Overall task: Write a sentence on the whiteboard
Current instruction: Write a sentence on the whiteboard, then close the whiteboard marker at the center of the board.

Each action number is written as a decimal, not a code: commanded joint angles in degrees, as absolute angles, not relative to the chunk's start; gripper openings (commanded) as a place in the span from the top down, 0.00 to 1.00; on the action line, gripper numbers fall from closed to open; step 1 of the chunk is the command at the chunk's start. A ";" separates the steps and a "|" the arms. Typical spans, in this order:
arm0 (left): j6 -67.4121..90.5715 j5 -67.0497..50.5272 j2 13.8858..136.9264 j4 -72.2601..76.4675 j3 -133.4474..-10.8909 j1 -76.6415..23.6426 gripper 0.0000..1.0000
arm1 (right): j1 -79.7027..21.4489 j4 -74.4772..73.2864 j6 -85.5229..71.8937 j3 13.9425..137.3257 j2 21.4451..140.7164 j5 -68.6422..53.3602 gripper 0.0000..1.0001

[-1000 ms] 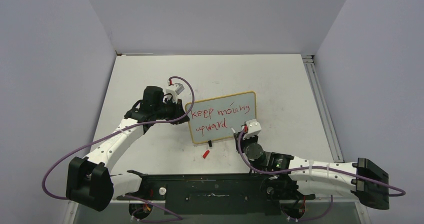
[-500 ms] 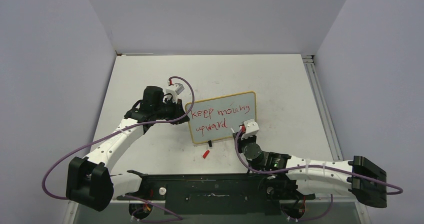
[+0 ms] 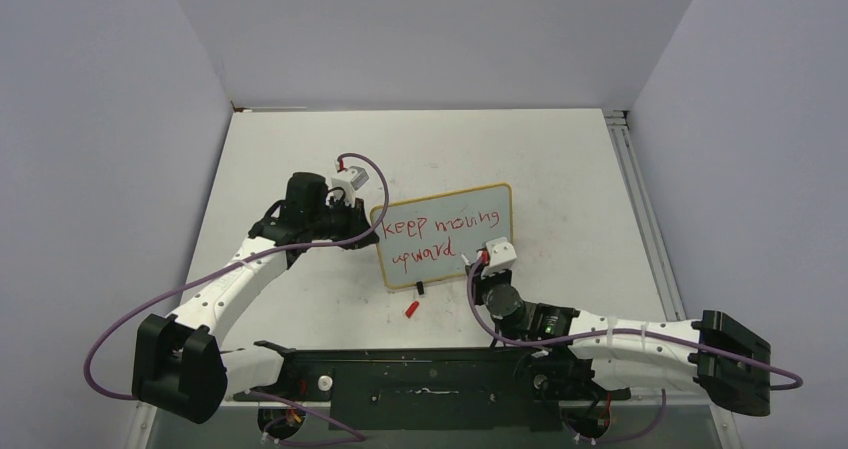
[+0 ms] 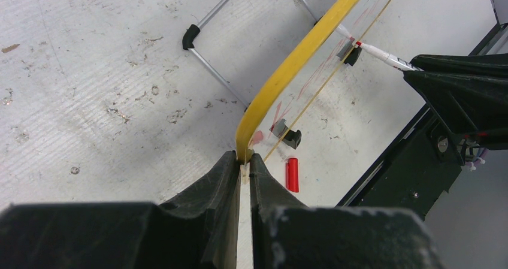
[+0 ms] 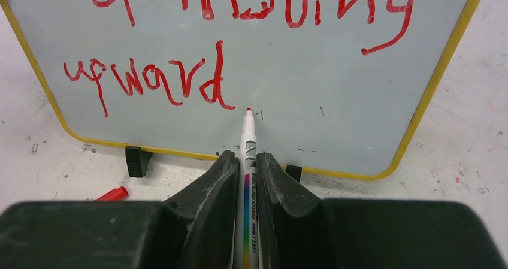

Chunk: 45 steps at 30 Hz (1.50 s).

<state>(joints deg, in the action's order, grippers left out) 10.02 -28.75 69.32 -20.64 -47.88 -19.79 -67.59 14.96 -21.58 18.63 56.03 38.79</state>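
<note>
Two shut grips, board and pen; only the right arm (image 3: pixel 620 334) has shifted
Since a second ago we see the right arm's wrist and elbow edge slightly leftward; the small yellow-framed whiteboard (image 3: pixel 430 271), standing mid-table, and the left gripper (image 4: pixel 244 161) pinched shut on its left frame edge are unmoved. The right gripper (image 5: pixel 245 161) clamps a white marker (image 5: pixel 247 137), red tip just right of the final "d" of the red handwritten sentence (image 3: pixel 422 255) "keep moving upward"; contact we cannot judge. Bare board lies right of that word, white tabletop (image 3: pixel 570 189) beyond. The right wrist view crops the top line
</note>
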 commanded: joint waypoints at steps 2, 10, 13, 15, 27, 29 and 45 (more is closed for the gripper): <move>10.20 -29.54 68.47 -19.95 -48.73 -20.06 1.00 | -66.97 18.40 -21.05 20.30 57.08 38.75 0.95; 10.20 -29.71 68.54 -19.95 -48.78 -20.06 1.00 | -66.53 19.10 -20.67 20.38 58.31 38.59 0.95; 10.20 -29.72 68.54 -19.92 -48.78 -20.06 1.00 | -66.53 18.96 -20.71 20.30 58.30 38.60 0.95; 10.20 -29.67 68.55 -19.93 -48.73 -20.12 1.00 | -66.53 18.65 -20.80 20.36 57.93 38.60 0.95; 10.37 -29.32 68.05 -20.13 -48.87 -20.06 0.91 | -67.49 13.11 -20.31 21.55 46.67 36.28 0.95; 10.37 -29.46 67.88 -20.08 -48.87 -20.04 0.89 | -67.45 12.01 -20.07 22.14 46.33 36.63 0.95; 11.77 -28.01 64.56 -20.11 -47.34 -20.15 0.47 | -68.12 8.06 -19.00 26.22 44.56 35.69 0.95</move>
